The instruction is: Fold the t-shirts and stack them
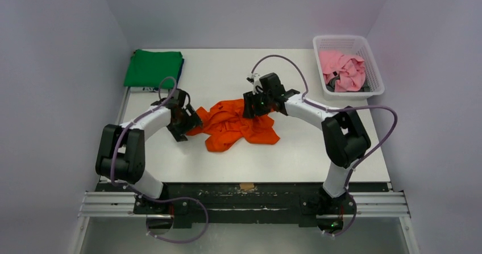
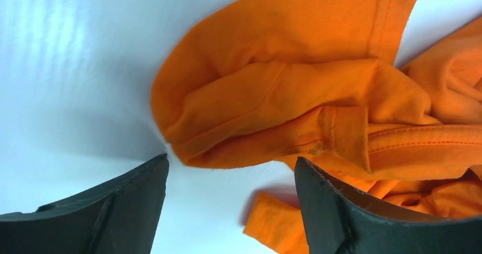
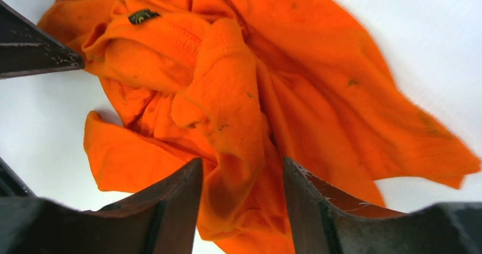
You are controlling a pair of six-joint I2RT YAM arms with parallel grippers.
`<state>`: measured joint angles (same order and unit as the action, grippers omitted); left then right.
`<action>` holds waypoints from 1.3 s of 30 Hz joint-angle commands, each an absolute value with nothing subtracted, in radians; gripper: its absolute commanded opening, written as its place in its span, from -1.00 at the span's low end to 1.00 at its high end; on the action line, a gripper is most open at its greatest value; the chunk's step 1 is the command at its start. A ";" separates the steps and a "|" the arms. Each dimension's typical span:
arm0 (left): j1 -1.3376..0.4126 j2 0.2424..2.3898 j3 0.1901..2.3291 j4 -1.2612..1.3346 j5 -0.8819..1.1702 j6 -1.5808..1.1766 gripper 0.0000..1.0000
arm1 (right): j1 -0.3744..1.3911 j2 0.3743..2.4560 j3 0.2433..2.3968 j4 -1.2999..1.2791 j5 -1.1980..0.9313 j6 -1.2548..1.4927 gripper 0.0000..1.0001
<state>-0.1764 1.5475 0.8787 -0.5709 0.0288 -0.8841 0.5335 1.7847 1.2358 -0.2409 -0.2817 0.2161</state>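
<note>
Soft, even overhead light keeps the table [image 1: 318, 152] bright, with faint shadows. The overhead view is sharp. Wrist views show glare streaks and slight blur up close.

The orange t-shirt [image 1: 239, 125] was soft matt woven cloth, creased, with stitched hems. The table [image 1: 307, 152] looked smooth, white and faintly glossy. At the far right corner, the basket [image 1: 372, 66] was white lattice plastic. The gripper fingers [image 3: 170, 208] looked matt black and slightly rough.

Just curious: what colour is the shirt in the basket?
Pink shirt, in the white basket; the top view shows it best.
</note>
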 commanded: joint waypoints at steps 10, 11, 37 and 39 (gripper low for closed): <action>-0.215 1.686 1.025 -0.417 0.194 -0.838 -1.00 | 0.557 1.683 1.252 -0.266 -0.090 0.215 -1.00; -0.218 1.637 1.022 -0.410 0.164 -0.827 -1.00 | 0.553 1.641 1.252 -0.272 -0.047 0.212 -1.00; -0.298 0.733 1.419 0.040 0.351 -0.457 -1.00 | 0.499 1.043 1.946 -0.623 -0.398 -0.122 -1.00; -0.298 0.746 1.468 0.024 0.385 -0.449 -1.00 | 0.498 1.053 1.979 -0.625 -0.362 -0.113 -1.00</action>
